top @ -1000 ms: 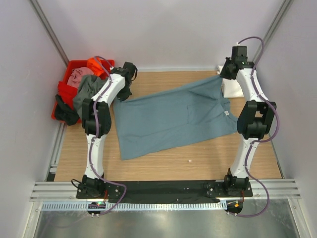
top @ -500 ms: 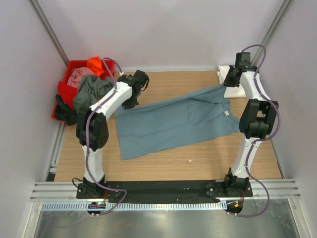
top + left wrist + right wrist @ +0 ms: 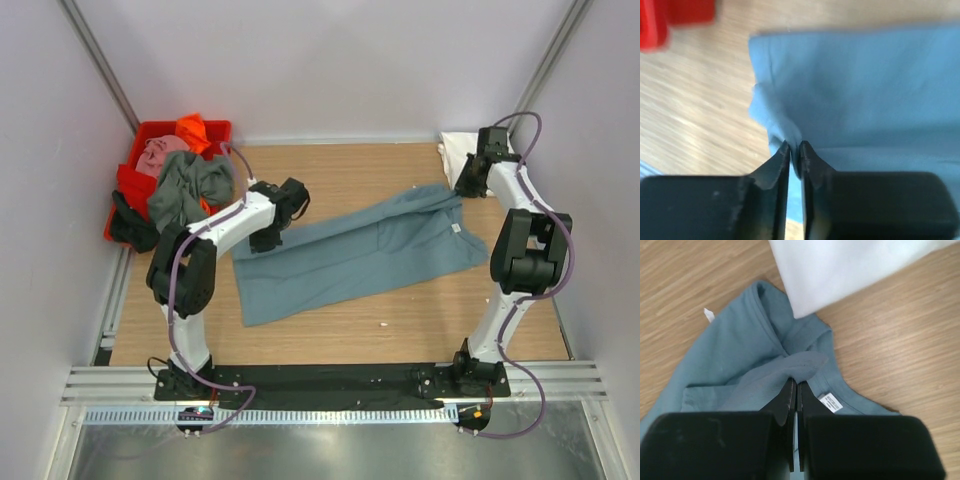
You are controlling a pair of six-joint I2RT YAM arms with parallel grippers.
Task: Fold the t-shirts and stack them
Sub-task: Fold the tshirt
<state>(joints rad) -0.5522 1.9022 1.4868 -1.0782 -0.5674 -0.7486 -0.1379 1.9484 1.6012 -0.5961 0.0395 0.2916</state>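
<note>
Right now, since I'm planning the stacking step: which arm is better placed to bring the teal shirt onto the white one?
Right arm, likely: its jaws pinch the teal shirt beside the white shirt; the left arm holds the opposite edge.

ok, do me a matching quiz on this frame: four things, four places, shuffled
1 teal shirt
2 white shirt
3 red tub
4 grey-green shirt

A far left corner
B piled in the tub
C spread across the middle of the table
D far right corner

Pairs: 1-C, 2-D, 3-A, 4-B
</note>
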